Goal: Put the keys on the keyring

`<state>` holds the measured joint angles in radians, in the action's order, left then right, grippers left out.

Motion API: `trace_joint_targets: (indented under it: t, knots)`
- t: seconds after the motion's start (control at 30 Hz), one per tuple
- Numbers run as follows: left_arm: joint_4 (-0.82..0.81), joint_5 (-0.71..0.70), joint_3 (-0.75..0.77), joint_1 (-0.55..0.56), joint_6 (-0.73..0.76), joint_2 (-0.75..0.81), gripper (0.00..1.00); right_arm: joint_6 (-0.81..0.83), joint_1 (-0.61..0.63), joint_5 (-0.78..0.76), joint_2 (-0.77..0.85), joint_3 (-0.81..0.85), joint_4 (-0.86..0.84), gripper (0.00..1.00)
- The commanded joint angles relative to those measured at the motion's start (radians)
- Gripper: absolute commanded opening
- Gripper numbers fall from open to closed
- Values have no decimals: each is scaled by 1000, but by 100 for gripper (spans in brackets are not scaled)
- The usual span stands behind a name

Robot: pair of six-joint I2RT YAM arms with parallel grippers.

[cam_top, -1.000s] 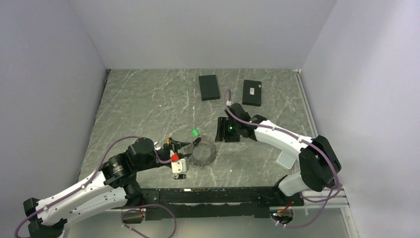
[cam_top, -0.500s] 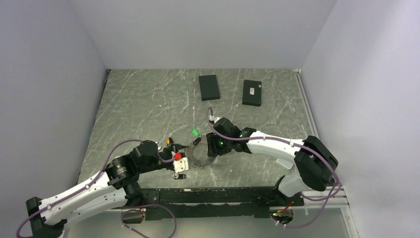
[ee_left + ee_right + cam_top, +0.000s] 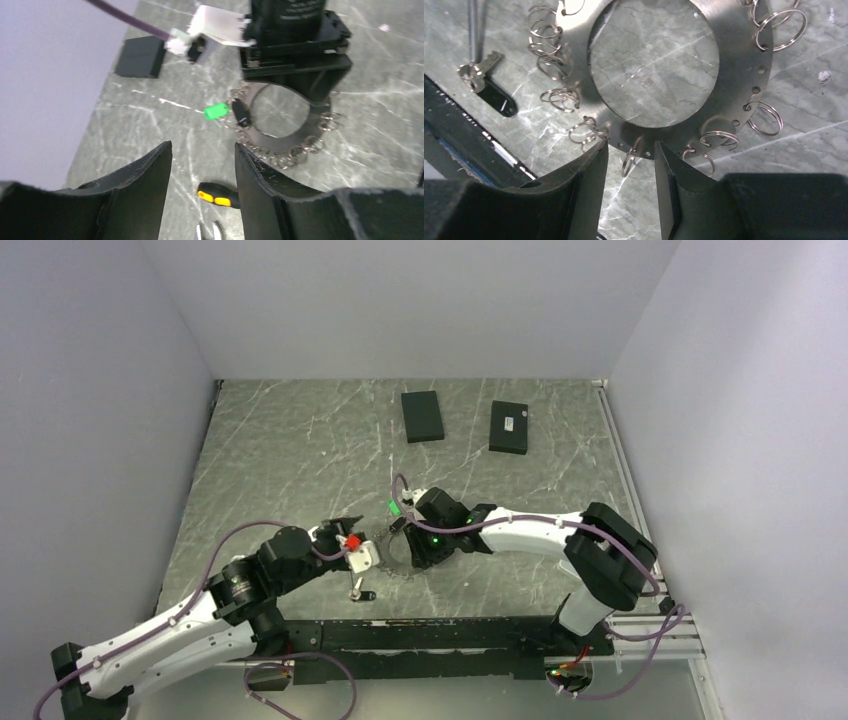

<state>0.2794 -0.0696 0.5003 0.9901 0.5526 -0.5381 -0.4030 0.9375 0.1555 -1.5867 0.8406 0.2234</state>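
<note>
The keyring (image 3: 730, 65) is a flat grey ring lying on the marble table, with several small split rings along its edge and a green tag (image 3: 216, 110). One key with a black head (image 3: 241, 114) hangs on it beside the tag. Another key (image 3: 486, 85) lies loose on the table left of the ring. My right gripper (image 3: 630, 147) is open and straddles the ring's near edge, with a small split ring (image 3: 629, 160) hanging between the fingers. My left gripper (image 3: 202, 150) is open and empty, just left of the keyring (image 3: 400, 558).
A black-and-yellow screwdriver (image 3: 220, 194) and a silver wrench (image 3: 207, 232) lie under the left gripper. Two black boxes (image 3: 422, 415) (image 3: 509, 427) sit at the back of the table. The black base rail (image 3: 440, 635) runs along the near edge.
The right arm swung left and nearer, from beside the keyring to right over it, its jaws narrowing a little. The left gripper shifted slightly away from the ring.
</note>
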Motion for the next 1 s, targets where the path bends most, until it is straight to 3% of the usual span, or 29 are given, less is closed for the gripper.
trace_joint_targets:
  t: [0.0, 0.37, 0.67, 0.97]
  knots:
    - [-98, -161, -17, 4, 5, 73, 56, 0, 2, -75, -14, 49, -14, 41]
    - [-97, -221, -15, 4, 21, 84, 55, 34, 1, -188, -1, 98, 29, 38]
    - [-99, -223, -14, 4, 27, 95, 55, 71, 49, -38, -12, 160, 18, 44]
    - [-82, -214, -2, 4, 24, 105, 53, 46, 123, -21, -93, 187, 7, 44]
